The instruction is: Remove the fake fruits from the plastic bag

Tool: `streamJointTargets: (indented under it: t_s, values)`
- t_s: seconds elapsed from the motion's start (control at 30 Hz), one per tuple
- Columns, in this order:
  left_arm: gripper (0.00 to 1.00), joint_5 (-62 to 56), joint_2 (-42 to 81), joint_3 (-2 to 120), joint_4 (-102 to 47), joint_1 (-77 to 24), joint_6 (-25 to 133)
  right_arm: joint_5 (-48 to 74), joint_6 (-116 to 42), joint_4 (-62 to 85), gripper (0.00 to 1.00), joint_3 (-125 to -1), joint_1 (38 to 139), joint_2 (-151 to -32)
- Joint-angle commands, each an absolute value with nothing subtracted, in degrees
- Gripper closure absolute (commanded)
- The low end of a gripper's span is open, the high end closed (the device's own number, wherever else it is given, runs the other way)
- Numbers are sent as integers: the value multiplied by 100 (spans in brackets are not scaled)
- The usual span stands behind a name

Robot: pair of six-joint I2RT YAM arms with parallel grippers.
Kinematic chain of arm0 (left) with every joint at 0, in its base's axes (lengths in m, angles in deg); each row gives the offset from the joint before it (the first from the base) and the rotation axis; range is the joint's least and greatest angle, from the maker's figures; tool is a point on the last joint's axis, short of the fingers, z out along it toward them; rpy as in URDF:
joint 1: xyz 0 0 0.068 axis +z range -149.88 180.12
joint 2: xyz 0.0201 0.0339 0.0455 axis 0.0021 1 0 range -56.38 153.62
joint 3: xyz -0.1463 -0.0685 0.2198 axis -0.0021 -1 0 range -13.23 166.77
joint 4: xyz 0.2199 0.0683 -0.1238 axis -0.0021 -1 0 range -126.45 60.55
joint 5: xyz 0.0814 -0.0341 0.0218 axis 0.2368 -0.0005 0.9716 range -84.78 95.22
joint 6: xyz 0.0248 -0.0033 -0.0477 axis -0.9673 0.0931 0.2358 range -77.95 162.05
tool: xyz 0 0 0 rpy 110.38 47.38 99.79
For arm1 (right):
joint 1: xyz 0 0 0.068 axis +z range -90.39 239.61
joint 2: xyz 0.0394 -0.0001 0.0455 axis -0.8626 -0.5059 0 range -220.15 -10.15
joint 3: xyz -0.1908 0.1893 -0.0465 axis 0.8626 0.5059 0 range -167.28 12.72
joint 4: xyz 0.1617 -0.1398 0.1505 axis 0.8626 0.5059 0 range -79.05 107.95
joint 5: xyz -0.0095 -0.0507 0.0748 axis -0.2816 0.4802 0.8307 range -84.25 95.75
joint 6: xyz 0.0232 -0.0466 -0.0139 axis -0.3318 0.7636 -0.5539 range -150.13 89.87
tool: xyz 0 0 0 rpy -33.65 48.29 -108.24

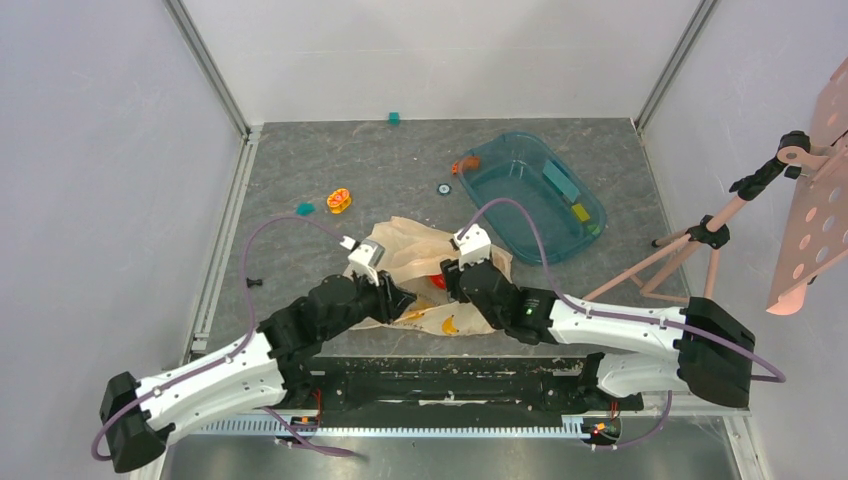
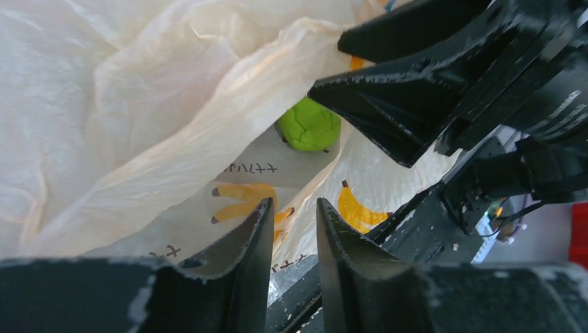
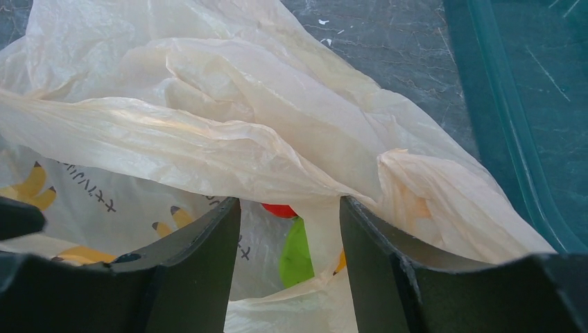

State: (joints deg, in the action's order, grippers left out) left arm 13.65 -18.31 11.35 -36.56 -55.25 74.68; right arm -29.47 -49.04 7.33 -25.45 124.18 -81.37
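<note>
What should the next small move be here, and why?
Probably ease the left gripper forward into the mouth of the plastic bag, toward the green fruit. Its jaws stand slightly apart with nothing between them, and the fruit lies in plain view just ahead, under the upper film.

Crumpled peach plastic bag (image 1: 410,245), green fruit (image 2: 310,125) inside, perhaps red fruit (image 3: 279,209) too

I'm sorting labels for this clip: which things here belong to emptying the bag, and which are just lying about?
Part of the job: plastic bag; green fruit; red fruit.
Lying about: teal tub; ring toy; teal block.
</note>
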Motion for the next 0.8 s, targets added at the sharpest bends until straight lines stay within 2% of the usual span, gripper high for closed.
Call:
streamJointTargets:
  t_s: [0.0,0.23,0.53,0.63,0.77]
  values:
    - [68,958,-1237,954,-2642,-5538,7117,-2957,-5042,548,43,-2618,12352,-7984]
    - [74,1324,-288,801,-2080,-5542,7210,-2394,-4804,176,43,-2327,12334,-7682]
    - [86,1676,439,976,-1786,-5542,7127,143,-4042,-350,44,-2072,12352,-7939]
    - [91,1732,493,1006,-1776,-5536,7095,5,-4264,-435,47,-2024,12350,-8098]
    - [97,1803,440,957,-1752,-5538,7093,-696,-4573,-364,57,-2147,12350,-8334]
